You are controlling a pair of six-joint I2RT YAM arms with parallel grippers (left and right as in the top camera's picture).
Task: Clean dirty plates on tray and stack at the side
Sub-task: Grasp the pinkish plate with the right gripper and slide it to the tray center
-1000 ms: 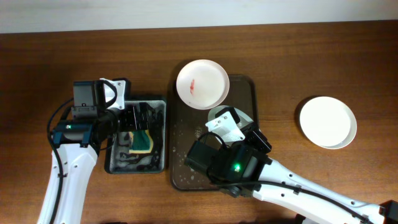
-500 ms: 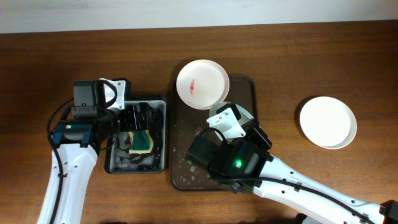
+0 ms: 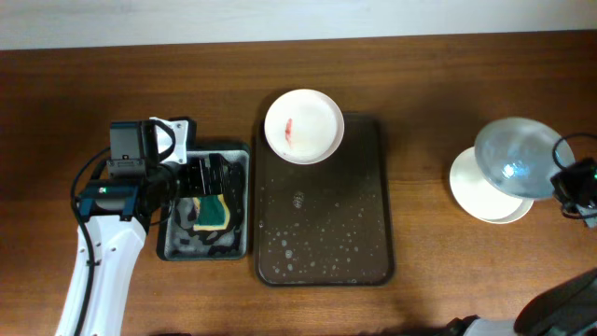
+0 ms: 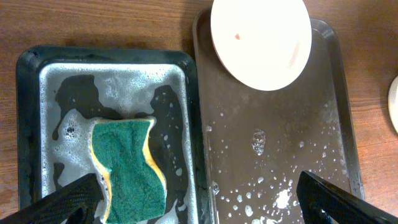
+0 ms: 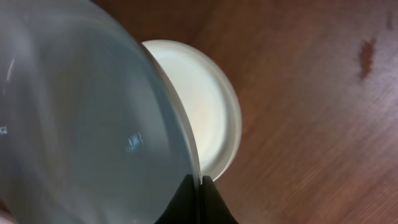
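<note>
At the table's (image 3: 429, 93) right side, the right gripper (image 5: 199, 186) holds a pale plate (image 3: 513, 157) over a white plate (image 3: 480, 201), well apart from the brown tray (image 3: 326, 215). Only the wrist view shows its fingers pinched tight on the rim. The left gripper (image 4: 199, 190) hangs wide open above the sponge (image 4: 127, 165) in the black tray (image 4: 37, 68). A red-smeared plate (image 3: 304, 126) overhangs the brown tray's far rim.

Tray (image 3: 322, 233) bare beyond smeared plate (image 3: 303, 126) at far end; sponge tray (image 4: 124, 78) seemingly abuts left.
</note>
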